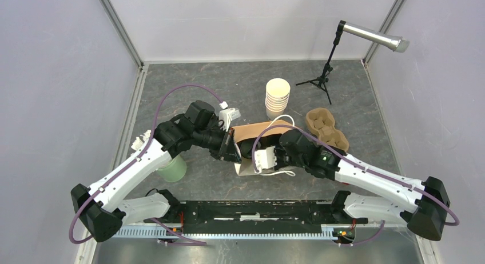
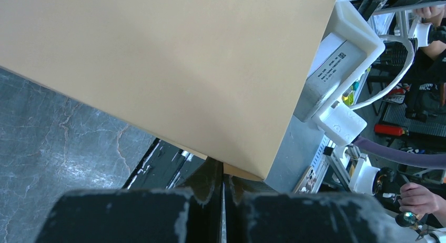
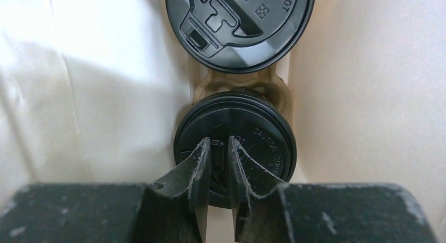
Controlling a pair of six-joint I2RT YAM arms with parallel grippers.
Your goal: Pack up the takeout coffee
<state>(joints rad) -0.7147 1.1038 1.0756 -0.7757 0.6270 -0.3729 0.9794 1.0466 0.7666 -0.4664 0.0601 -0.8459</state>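
Two takeout coffee cups show as round black lids inside the brown paper bag (image 1: 258,130), set in a brown pulp carrier (image 3: 239,86). The near lid (image 3: 263,143) is right at my right gripper (image 3: 221,147). Its jaws stand close together, just over that near lid, holding nothing. In the top view the right fingers are hidden inside the bag. My left gripper (image 2: 223,174) is shut on the edge of the bag (image 2: 173,69), at the bag's left side (image 1: 230,147).
A stack of lidless cream cups (image 1: 278,97) stands behind the bag. A spare pulp carrier (image 1: 327,128) lies to its right. A pale green cup (image 1: 173,168) sits under the left arm. A tripod with a microphone (image 1: 326,70) stands at the back right.
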